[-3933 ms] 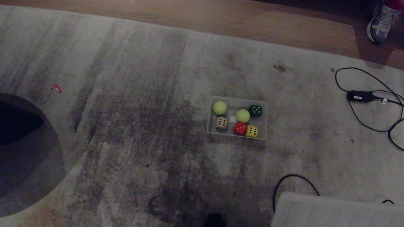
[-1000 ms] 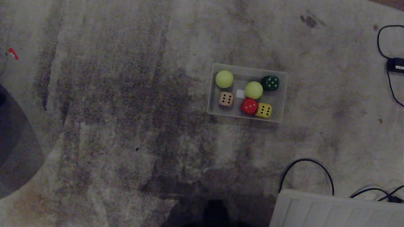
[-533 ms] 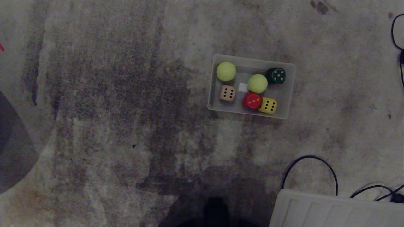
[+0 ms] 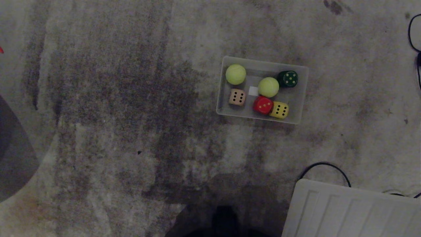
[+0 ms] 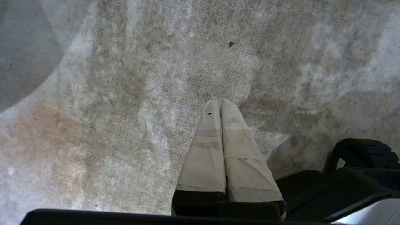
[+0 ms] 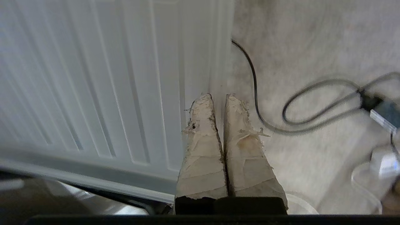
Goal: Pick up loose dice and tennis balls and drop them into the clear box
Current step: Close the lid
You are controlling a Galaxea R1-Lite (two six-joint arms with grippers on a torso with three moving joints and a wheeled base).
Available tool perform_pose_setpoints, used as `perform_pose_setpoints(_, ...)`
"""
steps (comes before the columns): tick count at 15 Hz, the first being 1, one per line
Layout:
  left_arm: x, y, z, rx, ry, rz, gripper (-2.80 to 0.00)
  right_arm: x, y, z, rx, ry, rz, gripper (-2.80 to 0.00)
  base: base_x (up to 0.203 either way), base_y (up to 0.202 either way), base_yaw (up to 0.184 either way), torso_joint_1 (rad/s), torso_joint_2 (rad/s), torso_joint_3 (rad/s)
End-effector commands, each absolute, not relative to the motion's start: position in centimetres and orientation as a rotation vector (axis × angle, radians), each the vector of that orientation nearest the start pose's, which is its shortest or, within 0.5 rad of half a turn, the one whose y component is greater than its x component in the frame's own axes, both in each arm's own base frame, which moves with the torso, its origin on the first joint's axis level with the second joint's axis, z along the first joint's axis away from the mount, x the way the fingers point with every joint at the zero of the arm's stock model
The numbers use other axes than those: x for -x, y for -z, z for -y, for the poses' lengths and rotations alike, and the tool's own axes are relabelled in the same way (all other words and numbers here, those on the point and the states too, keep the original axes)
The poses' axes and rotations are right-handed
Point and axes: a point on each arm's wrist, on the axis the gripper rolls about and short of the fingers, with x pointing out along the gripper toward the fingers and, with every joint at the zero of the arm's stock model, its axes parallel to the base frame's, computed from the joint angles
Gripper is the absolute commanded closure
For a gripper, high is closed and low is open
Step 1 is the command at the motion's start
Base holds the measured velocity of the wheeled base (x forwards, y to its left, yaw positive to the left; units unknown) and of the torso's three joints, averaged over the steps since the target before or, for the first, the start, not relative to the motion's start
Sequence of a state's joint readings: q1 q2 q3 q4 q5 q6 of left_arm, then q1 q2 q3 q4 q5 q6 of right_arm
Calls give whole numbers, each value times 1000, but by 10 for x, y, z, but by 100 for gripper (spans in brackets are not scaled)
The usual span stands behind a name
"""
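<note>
The clear box [image 4: 297,98] on the carpet holds four dice [image 4: 237,97] and two tennis balls [image 4: 235,74].

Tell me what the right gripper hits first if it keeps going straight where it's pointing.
Probably the carpet: the shut right gripper already holds the ribbed white lid by its edge, beside the black cable on the carpet. Depth is unclear.

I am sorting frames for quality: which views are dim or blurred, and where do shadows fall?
Head view: dim overall, with a dark shadow at the bottom edge of the grey mottled carpet.
Left wrist view: brighter and sharp.
Right wrist view: bright, but the black looped cable and white ribbed plastic lid are smeared by motion.
</note>
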State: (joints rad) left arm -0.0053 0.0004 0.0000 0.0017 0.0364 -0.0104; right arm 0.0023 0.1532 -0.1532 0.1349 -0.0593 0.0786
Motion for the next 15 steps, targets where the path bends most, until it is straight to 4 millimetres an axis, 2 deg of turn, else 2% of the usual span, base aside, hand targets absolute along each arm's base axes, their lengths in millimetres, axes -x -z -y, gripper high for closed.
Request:
perform_pose_setpoints(1, 23, -75, -1, 11, -32, -4, 0, -12, -132, 2, -117, 124, -275, 0, 0, 0, 0, 0, 0, 0)
perform_pose_setpoints(4, 23, -75, -1, 11, -31, -4, 0, -68, -154, 5, -193, 210, -325, 0, 0, 0, 0, 0, 0, 0)
perform_pose_setpoints(9, 23, -75, -1, 11, -31, -4, 0, -168, -165, 2, -353, 220, -254, 0, 0, 0, 0, 0, 0, 0)
perform_pose_setpoints(11, 23, -75, -1, 11, -32, -4, 0, -209, -191, -10, -464, 140, -149, 0, 0, 0, 0, 0, 0, 0)
perform_pose_setpoints(13, 23, -75, -1, 11, -32, -4, 0, -235, -213, -19, -528, 29, -83, 0, 0, 0, 0, 0, 0, 0)
perform_pose_setpoints(15, 23, -75, -1, 11, -31, -4, 0, -240, -220, -25, -549, -98, -88, 0, 0, 0, 0, 0, 0, 0)
